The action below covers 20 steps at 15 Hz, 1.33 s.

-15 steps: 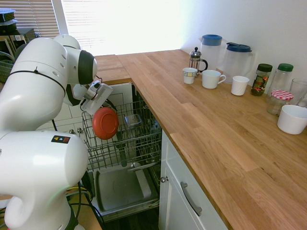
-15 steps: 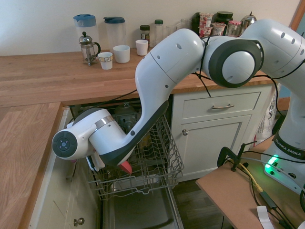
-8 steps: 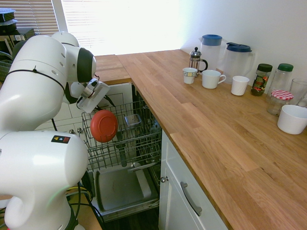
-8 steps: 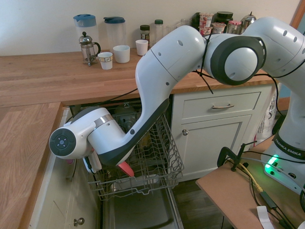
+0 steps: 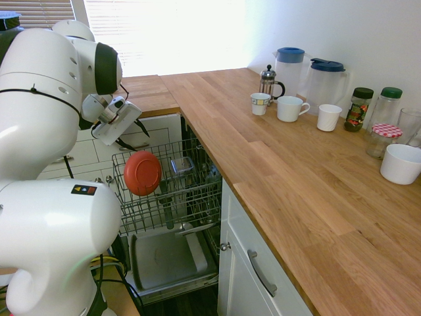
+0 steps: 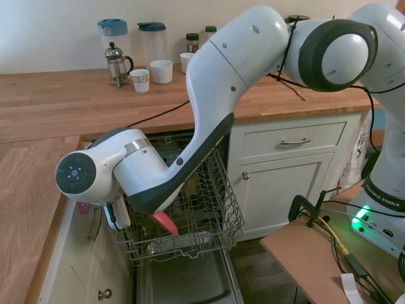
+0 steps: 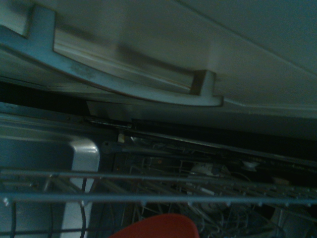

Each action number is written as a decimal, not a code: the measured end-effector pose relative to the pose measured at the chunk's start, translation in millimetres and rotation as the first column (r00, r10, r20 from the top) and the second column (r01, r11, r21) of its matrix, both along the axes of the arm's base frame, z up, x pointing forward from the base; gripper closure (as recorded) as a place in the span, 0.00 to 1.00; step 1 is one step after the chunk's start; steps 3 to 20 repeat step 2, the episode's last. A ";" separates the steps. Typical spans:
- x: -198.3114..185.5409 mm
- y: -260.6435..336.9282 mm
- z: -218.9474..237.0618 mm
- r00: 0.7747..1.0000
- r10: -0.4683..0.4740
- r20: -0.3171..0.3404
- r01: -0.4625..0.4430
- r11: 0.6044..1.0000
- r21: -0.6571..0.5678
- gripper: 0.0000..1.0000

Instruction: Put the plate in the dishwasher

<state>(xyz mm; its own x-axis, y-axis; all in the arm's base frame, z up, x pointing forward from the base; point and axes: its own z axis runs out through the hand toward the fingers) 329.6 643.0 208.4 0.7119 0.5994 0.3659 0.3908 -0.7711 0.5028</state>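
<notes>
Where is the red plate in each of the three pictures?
First exterior view: the plate stands on edge in the wire rack, left of centre.
Second exterior view: only a red sliver of it shows low in the rack, under the arm.
Wrist view: its red edge peeks up at the bottom, centre.
Shared landmark: the grey wire rack.

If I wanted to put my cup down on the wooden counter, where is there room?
The counter is bare from the window corner down its whole near stretch, in front of the white mugs. It is crowded along the wall: the coffee press, the two jugs, the jars and the white bowl.
</notes>
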 end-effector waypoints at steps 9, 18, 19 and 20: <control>-6.9 -5.1 21.9 0.999 -0.034 -0.007 0.034 0.999 0.005 0.00; -6.9 -5.1 21.9 0.999 -0.034 -0.007 0.034 0.999 0.005 0.00; -6.9 -5.1 21.9 0.999 -0.034 -0.007 0.034 0.999 0.005 0.00; -6.9 -5.1 21.9 0.999 -0.034 -0.007 0.034 0.999 0.005 0.00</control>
